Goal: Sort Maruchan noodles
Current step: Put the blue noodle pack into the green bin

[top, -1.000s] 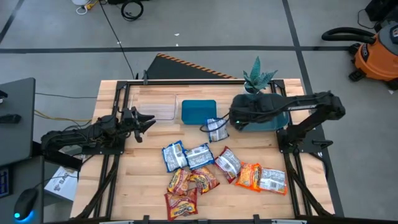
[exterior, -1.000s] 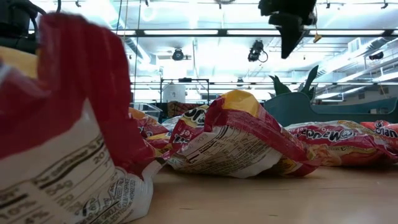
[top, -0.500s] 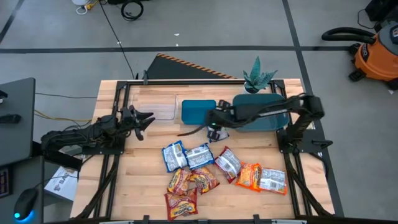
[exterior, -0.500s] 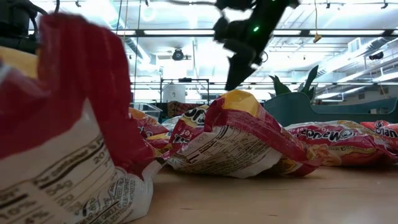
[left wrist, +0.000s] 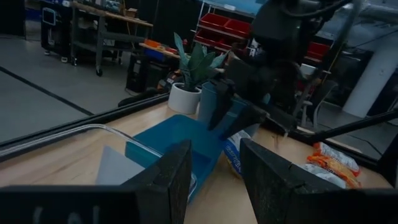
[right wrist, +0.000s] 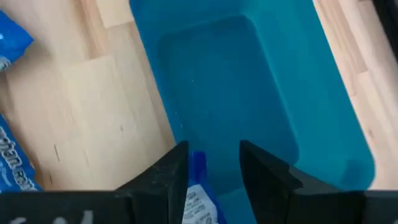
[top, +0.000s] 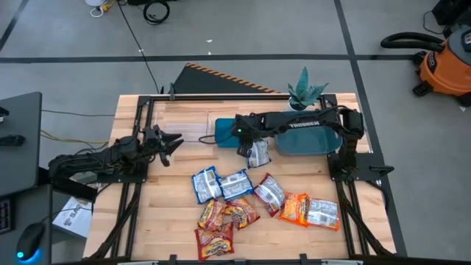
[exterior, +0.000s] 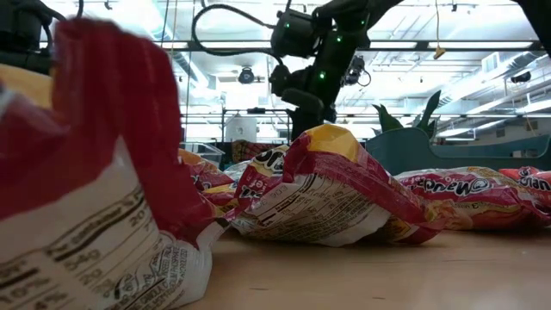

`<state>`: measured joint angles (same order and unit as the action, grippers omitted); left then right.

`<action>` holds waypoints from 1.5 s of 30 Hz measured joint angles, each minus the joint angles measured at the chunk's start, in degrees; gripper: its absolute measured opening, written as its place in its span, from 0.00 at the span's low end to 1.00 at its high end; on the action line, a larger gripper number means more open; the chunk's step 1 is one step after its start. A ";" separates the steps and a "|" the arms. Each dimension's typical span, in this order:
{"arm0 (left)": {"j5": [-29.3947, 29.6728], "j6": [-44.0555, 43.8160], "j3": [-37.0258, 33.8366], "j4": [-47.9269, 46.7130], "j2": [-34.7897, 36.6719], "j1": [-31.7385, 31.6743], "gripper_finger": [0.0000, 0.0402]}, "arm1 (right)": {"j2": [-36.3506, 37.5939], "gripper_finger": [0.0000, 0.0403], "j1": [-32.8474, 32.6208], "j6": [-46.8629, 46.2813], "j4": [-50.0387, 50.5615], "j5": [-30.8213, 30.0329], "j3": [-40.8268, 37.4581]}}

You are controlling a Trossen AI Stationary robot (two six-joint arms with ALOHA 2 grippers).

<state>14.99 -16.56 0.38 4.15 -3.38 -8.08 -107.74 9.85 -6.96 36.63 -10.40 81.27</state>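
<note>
The right tool (top: 246, 140) reaches down for a blue-and-white noodle packet (right wrist: 200, 198) beside the middle teal bin (right wrist: 249, 87); the other packets (top: 243, 199) crowd the counter (top: 169, 221), and the left tool (top: 171, 142) waits released.

A robotics lab or workshop, by the look of it. The wooden table (top: 169, 221) stands on a bare grey concrete floor (top: 243, 29) marked with dark lines, with cables (top: 151, 11) trailing at the far side and an orange shop vacuum (top: 445, 62) at the far right. A hazard-striped board (top: 221, 77) lies just beyond the table. Looking level across it, long ceiling strip lights (exterior: 250, 45) and exposed ducting run overhead. Past a potted plant (left wrist: 189, 74), there are racks with red storage bins (left wrist: 227, 28) and a workbench (left wrist: 99, 15).
</note>
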 joint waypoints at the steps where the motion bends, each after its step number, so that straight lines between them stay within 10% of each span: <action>1: -0.18 -0.69 0.00 -0.03 0.00 0.00 0.35 | -0.01 0.36 0.18 -0.49 0.44 -0.20 -0.09; 13: -0.22 -0.83 0.00 -0.19 0.00 0.00 0.35 | 0.00 0.03 0.12 -1.82 3.72 0.89 -0.17; 21: -0.22 -0.05 0.00 -0.17 0.00 0.00 0.35 | 1.70 0.01 -2.93 -2.15 6.37 -1.03 1.53; 45: 0.01 0.26 0.00 0.11 0.00 0.00 0.35 | 22.70 0.01 -14.95 -17.26 28.90 -39.65 6.93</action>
<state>15.00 -16.29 0.38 4.25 -3.38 -8.08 -85.04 -5.10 -24.22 65.53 -50.05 88.20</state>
